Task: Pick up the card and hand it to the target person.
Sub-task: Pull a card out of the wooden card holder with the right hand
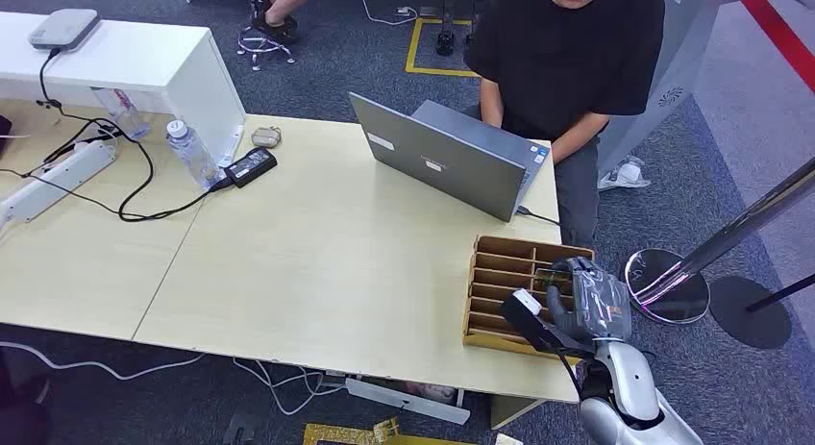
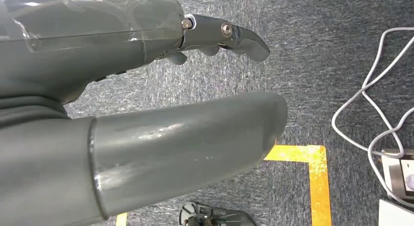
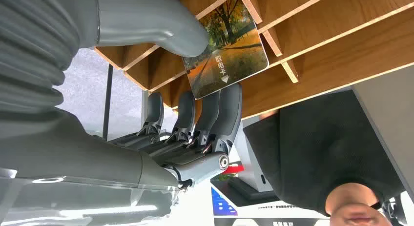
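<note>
A card (image 3: 227,55) printed with autumn trees stands at a slot of the wooden card rack (image 1: 500,272) on the table's near right corner. My right hand (image 1: 586,306) is over the rack. In the right wrist view its thumb (image 3: 151,21) is in front of the card's printed face and its fingers (image 3: 215,118) are still open by the card's edge, so the card is not yet pinched. The card's far edge still touches the rack's dividers (image 3: 341,30). A person in a black shirt (image 1: 567,51) sits just beyond the rack. My left hand (image 2: 146,113) hangs over grey carpet, fingers apart, holding nothing.
An open grey laptop (image 1: 442,161) stands between the person and the table's middle. A water bottle (image 1: 192,155), a charger (image 1: 252,164) and a power strip (image 1: 53,181) with cables lie at the far left. A stanchion base (image 1: 666,284) stands on the floor to the right.
</note>
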